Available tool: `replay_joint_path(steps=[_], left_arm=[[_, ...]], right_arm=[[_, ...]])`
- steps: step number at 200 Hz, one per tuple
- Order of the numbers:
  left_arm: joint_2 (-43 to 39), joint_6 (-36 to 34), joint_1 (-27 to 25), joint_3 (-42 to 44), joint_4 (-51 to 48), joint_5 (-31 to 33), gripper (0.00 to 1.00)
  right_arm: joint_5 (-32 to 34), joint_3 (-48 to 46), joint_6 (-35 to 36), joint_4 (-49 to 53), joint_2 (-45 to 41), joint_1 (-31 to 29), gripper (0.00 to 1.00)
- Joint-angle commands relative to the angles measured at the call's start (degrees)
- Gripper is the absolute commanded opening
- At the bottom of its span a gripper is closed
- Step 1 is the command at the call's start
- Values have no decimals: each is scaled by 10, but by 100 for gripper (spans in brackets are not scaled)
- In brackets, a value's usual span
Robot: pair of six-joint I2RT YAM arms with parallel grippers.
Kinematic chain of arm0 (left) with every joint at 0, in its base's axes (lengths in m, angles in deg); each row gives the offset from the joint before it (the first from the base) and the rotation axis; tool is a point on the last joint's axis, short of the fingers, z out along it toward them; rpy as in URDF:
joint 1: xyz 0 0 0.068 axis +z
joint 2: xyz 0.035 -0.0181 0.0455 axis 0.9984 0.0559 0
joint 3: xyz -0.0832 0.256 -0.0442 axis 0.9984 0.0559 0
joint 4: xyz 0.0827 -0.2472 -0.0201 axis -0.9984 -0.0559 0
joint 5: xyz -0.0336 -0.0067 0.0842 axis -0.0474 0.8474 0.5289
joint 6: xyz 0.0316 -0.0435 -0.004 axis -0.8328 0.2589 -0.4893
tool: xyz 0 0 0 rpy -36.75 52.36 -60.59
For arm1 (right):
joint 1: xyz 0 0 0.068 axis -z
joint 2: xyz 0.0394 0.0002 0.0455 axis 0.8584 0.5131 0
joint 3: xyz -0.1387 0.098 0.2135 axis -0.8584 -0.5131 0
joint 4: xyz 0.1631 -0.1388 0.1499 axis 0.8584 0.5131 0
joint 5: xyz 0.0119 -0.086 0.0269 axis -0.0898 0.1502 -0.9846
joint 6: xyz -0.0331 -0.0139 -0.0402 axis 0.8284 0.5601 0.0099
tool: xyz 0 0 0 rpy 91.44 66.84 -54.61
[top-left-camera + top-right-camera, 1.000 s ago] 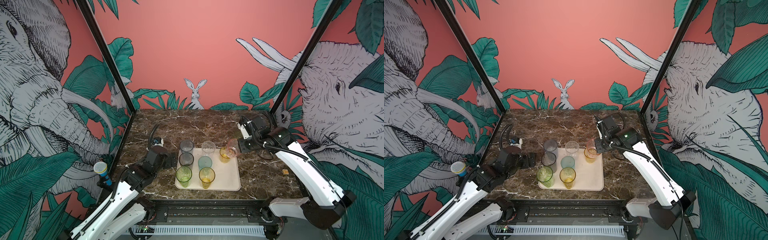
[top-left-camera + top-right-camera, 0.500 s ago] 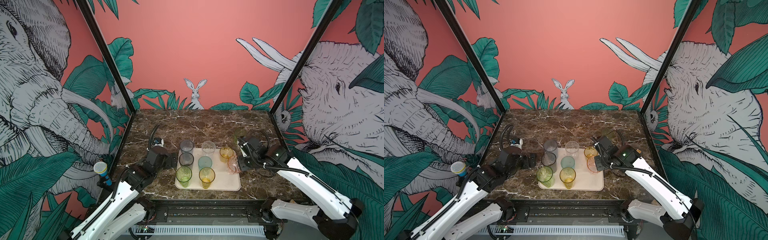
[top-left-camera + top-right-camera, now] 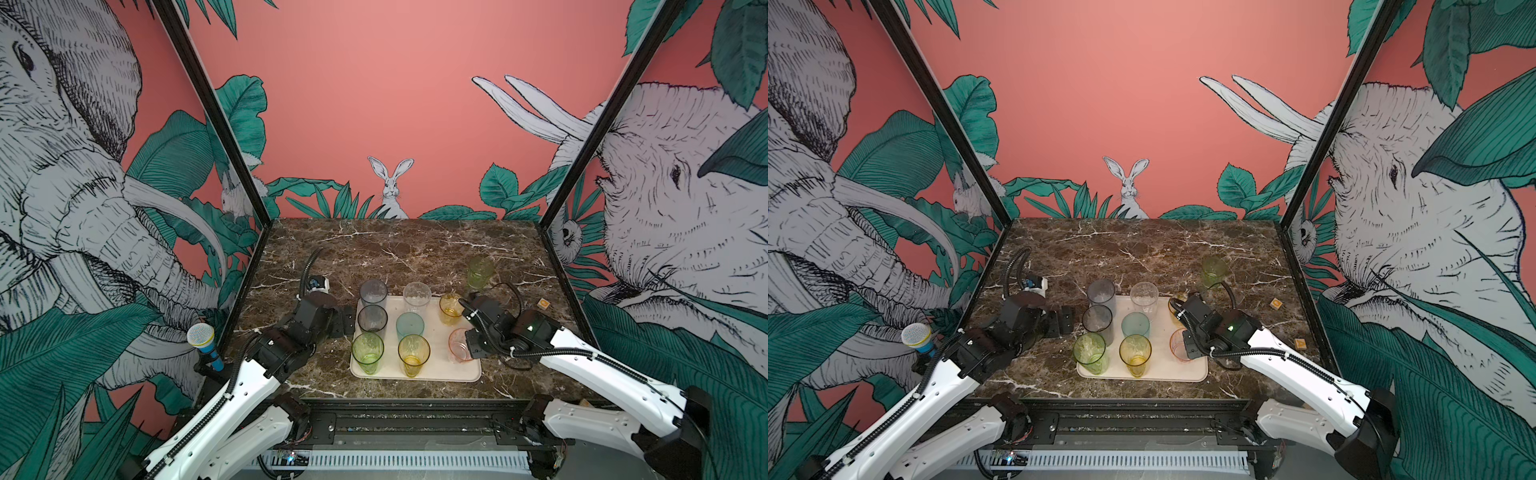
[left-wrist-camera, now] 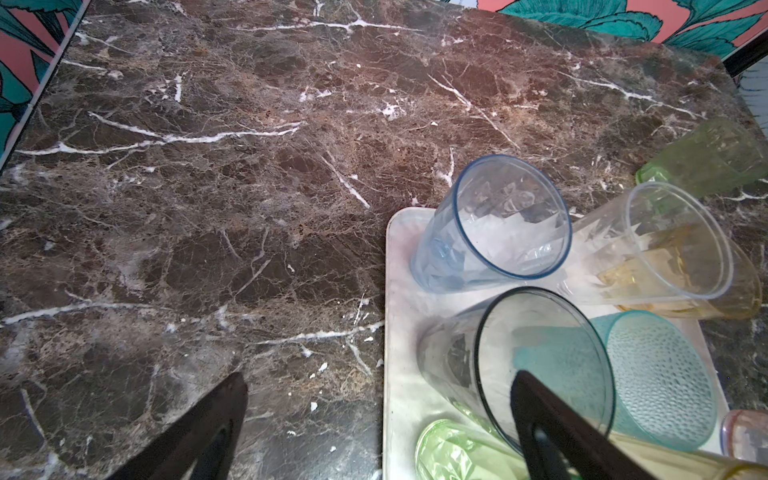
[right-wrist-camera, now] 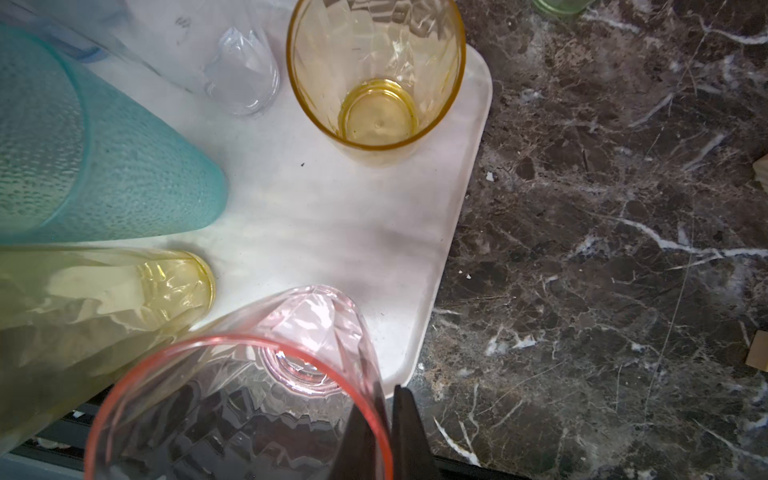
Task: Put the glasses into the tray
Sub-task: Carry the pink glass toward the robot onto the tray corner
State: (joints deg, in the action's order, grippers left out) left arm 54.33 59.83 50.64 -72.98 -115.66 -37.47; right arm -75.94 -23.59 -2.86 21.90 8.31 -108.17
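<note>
Over the tray, right jaws pinch the pink glass by its rim; left jaws gape.

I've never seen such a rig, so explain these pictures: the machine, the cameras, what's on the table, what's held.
Two white robot arms work at a marble table. Two pictures look down from overhead, nearly alike; two come from cameras on the arms' wrists. A cream tray carries seven glasses. The right gripper is shut on the rim of a pink glass, at the tray's near right corner. The left gripper stands open beside the tray, holding nothing. One green glass stands on the table beyond the tray.
</note>
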Motion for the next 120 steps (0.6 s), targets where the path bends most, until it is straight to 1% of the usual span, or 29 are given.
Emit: replay_joint_path(steps=[1, 30, 57, 120], left_arm=[[-3, 9, 4, 7, 5, 0, 99], [-8, 10, 4, 10, 4, -1, 99], [-16, 12, 4, 17, 4, 0, 99], [-19, 13, 4, 22, 1, 8, 99]], right_arm=[[10, -15, -21, -49, 12, -4, 0], [6, -37, -27, -85, 40, -3, 0], [11, -35, -25, -92, 65, -1, 0], [10, -39, -10, -114, 83, 24, 0]])
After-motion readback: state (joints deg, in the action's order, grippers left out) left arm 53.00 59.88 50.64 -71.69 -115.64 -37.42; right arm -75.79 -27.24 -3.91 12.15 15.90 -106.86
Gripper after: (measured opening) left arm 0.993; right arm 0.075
